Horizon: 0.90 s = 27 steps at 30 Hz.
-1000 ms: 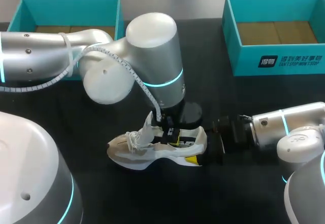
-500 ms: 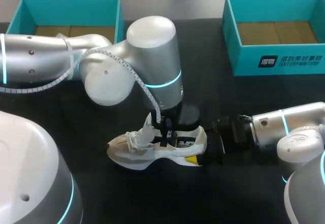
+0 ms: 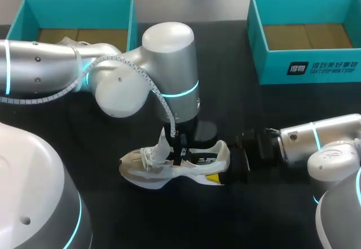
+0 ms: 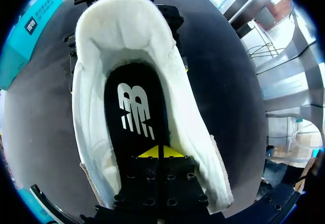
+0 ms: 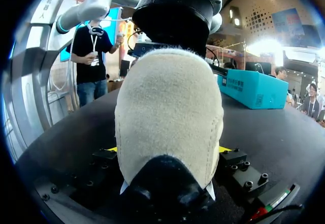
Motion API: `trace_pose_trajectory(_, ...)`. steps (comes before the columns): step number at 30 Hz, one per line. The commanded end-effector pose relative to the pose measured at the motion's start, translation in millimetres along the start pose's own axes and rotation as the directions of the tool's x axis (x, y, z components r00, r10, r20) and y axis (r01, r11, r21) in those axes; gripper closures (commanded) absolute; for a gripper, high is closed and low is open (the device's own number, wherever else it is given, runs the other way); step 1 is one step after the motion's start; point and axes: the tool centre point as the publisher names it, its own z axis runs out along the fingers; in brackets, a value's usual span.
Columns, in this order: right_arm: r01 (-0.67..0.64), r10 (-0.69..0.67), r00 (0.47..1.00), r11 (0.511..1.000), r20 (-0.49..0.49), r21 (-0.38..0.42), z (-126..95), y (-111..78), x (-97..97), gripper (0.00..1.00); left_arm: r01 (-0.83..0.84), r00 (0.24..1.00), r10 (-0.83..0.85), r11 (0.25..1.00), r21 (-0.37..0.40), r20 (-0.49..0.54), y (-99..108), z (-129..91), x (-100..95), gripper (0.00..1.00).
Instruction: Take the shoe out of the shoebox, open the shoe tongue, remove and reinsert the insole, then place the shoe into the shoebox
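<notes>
Left tool [image 4: 161, 152]: narrowed right down, yellow tips pressed together with only a thin line between them. Pointed straight down into the shoe [image 4: 127, 46], tips set against the black insole [image 4: 134, 107] around its middle, inside the white padded lining. Actual grip on the insole: cannot tell.

Right tool [image 5: 167, 150]: spread to the width of the heel, one yellow tip on either side, both pressed against the beige heel cup, thus clamped on the shoe from behind. From above, lying low along the black surface [image 3: 237, 108], entering from the right and meeting the shoe at its heel end. Left arm in from the left, wrist upright over the shoe's opening.

Shoe out of both boxes, standing on its sole on the surface, toe to the left, heel to the right. Tongue [image 3: 163, 142] lifted and standing up just ahead of the left tool, above the bunched white laces [image 3: 149, 156].

Farther back, two open teal boxes with brown floors: left teal box [image 3: 79, 3] and right teal box [image 3: 304, 68], well apart from each other and from the shoe.
</notes>
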Motion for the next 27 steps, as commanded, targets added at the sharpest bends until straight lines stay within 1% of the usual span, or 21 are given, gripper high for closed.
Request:
trace_pose_trajectory(1,0.000,0.000,1.000,1.000,0.000,0.004,1,1.9,-0.6,1.00,-0.003,1.000,0.004,1.000,-0.009,0.011,-4,14,4.9,1.00)
trace_pose_trajectory(3,0.000,0.000,1.000,1.000,0.000,0.004,1,1.9,-0.6,1.00,0.010,1.000,-0.010,1.000,-0.014,0.029,-3,15,3.2,0.77)
trace_pose_trajectory(4,0.000,0.000,1.000,1.000,0.000,0.004,1,1.9,-0.6,1.00,0.013,0.999,-0.013,1.000,-0.018,0.037,-3,17,3.5,0.74)
trace_pose_trajectory(6,0.000,0.000,1.000,1.000,0.000,0.004,1,1.9,-0.6,1.00,0.015,0.999,-0.015,1.000,-0.017,0.046,-3,19,2.6,0.73)
trace_pose_trajectory(9,0.000,0.000,1.000,1.000,0.000,0.004,1,1.9,-0.6,1.00,0.024,0.998,-0.024,1.000,-0.013,0.051,0,21,0.2,0.62)
trace_pose_trajectory(10,0.000,0.000,1.000,1.000,0.000,0.004,1,1.9,-0.6,1.00,0.025,0.998,-0.024,1.000,-0.011,0.050,0,22,-0.2,0.60)
trace_pose_trajectory(15,0.000,0.000,1.000,1.000,0.000,0.004,1,1.9,-0.6,1.00,0.026,0.995,-0.023,0.999,-0.029,0.101,1,21,-1.4,0.60)
trace_pose_trajectory(23,0.000,0.000,1.000,1.000,0.000,0.004,1,1.9,-0.6,1.00,0.036,0.977,-0.020,0.997,-0.075,0.212,6,29,-14.0,0.62)
trace_pose_trajectory(27,0.000,0.000,1.000,1.000,0.000,0.004,1,1.9,-0.6,1.00,0.048,0.974,-0.030,0.996,-0.072,0.223,9,28,-19.5,0.64)
